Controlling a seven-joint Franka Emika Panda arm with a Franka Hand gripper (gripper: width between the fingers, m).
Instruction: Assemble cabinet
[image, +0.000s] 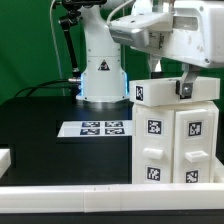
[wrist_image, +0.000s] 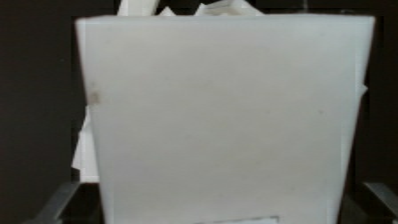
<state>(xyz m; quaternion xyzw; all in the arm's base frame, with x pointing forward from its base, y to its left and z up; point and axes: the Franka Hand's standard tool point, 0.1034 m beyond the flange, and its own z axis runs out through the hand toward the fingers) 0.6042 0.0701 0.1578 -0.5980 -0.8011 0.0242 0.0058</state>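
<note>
The two-finger gripper (image: 184, 88) clasped the top panel of the tall white plastic cabinet with tagged blocks (image: 172, 135), standing near the exterior view's right table edge; black table (image: 40, 125) lay open leftward.

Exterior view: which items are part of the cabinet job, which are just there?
Job:
- cabinet, tagged white blocks
- top white block, between the fingers
- gripper

Just there:
- marker board
- long white rail along the front
- black table
</note>
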